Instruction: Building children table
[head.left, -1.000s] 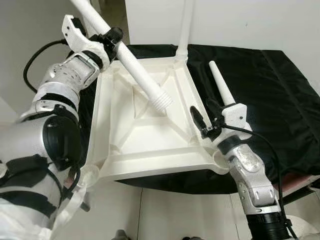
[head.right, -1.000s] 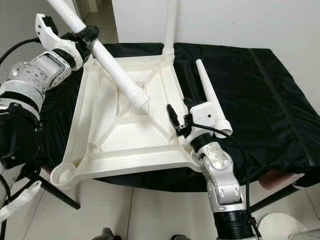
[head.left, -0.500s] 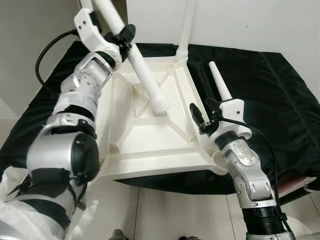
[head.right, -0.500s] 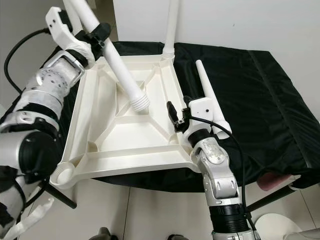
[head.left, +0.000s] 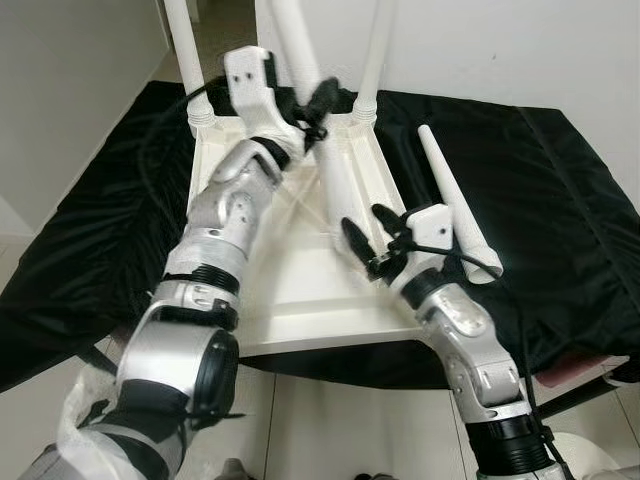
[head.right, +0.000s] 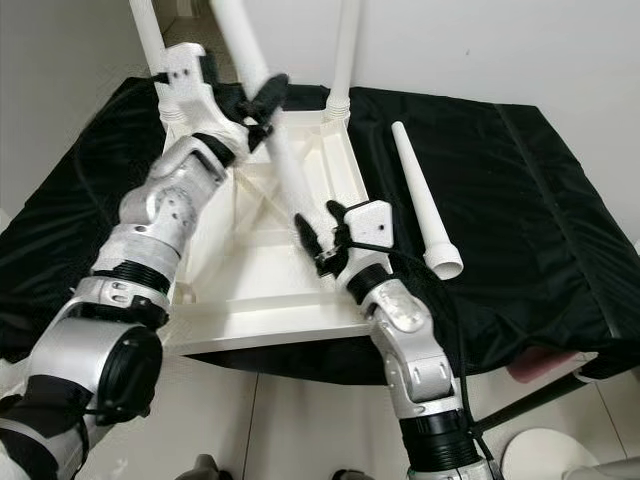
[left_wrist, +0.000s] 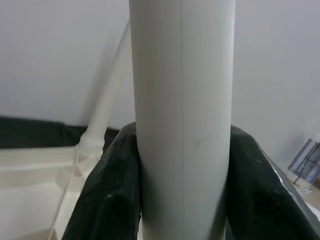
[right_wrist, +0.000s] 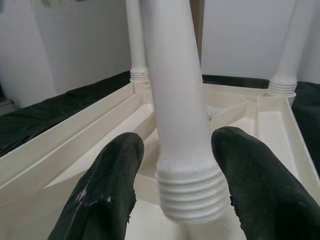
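An upturned white tabletop (head.left: 290, 290) lies on a black cloth, with one leg standing at its back left corner (head.left: 178, 40) and one at its back right corner (head.left: 376, 50). My left gripper (head.left: 310, 100) is shut on a third white leg (head.left: 335, 170), which slants down over the tabletop. In the left wrist view the black fingers (left_wrist: 107, 195) press both sides of that leg (left_wrist: 182, 115). My right gripper (head.left: 368, 232) is open. Its fingers (right_wrist: 107, 190) straddle the leg's threaded end (right_wrist: 192, 197) just above the tabletop. A fourth leg (head.left: 455, 205) lies loose on the cloth to the right.
The black cloth (head.left: 560, 200) covers the whole work surface and drops off at the front edge. A white wall (head.left: 500, 40) stands close behind. Tiled floor (head.left: 330, 430) is below the front edge. Black stand legs (head.right: 530, 395) stick out at lower right.
My left arm has swung the held leg rightward and more upright. My right gripper moved left over the tabletop, and the leg's threaded end now sits between its fingers.
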